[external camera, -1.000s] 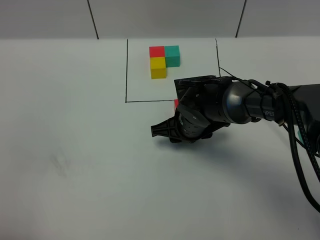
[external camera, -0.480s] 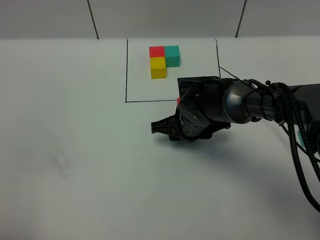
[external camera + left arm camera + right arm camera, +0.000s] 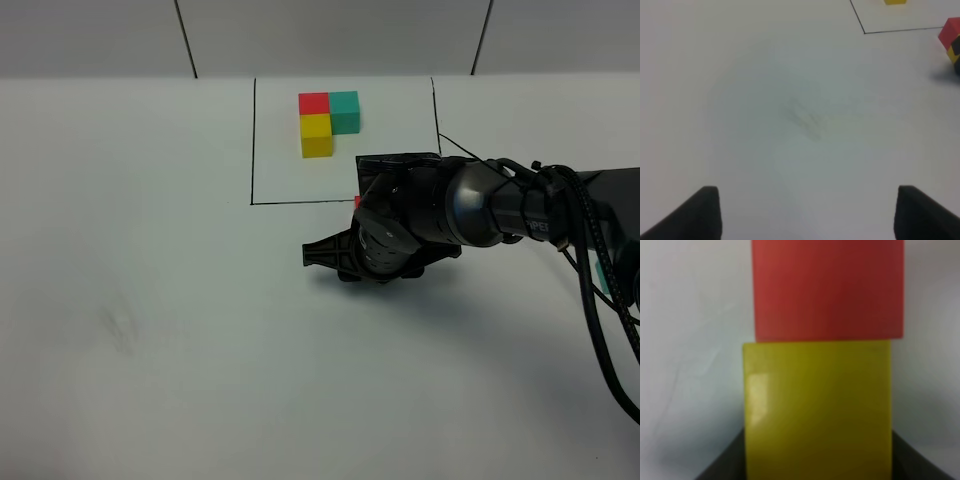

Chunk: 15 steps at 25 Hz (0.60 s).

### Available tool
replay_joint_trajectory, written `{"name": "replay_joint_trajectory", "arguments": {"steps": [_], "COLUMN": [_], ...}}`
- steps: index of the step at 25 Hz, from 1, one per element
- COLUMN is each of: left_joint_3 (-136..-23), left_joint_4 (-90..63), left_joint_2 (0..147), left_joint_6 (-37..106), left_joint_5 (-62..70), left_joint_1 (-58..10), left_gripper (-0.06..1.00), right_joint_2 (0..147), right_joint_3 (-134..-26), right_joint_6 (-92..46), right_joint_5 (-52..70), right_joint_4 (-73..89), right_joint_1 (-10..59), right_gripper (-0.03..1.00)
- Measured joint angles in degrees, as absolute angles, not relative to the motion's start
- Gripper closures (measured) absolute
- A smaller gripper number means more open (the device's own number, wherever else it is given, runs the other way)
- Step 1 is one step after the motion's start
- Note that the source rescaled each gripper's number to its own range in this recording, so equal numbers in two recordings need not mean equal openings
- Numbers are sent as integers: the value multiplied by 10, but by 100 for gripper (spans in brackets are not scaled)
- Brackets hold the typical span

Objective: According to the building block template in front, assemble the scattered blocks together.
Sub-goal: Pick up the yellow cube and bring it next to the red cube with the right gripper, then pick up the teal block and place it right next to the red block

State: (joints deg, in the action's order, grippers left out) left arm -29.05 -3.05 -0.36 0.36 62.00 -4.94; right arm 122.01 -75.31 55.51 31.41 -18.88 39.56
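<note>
Sitting right at your closed, empty right gripper's point(image 3: 368, 218) tips, the yellow cube point(image 3: 817, 410) touches the red cube point(image 3: 827, 290) just beyond it. Your left gripper point(image 3: 805, 215) stands wide, holding nothing.

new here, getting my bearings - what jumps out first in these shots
The black right arm grabs you first, reaching in from the right, low over the table at the near right corner of the black-outlined square. Inside that square sits the red, teal and yellow L template. The right wrist view is filled by a yellow cube with a red cube flush against it.
</note>
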Motion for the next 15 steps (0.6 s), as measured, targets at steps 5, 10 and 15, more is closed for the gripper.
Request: {"name": "replay_joint_trajectory", "arguments": {"steps": [5,10,15], "left_joint_3": [-290,-290,-290], "left_joint_4": [-30,-30,-30], "left_joint_2": [-4,-4,-4], "left_joint_6": [4,4,4], "left_joint_5": [620,620,620], "left_joint_1": [-49,-49,-49], "left_gripper": [37,37,37], "right_joint_2": [1220,1219,1214], "right_joint_3": [-753,-753,-753], "right_joint_6": [556,556,557], "right_joint_5": [314,313,305], "right_joint_4": [-188,-187,-180], "right_joint_1": [396,395,395], "right_gripper": [96,90,56]}}
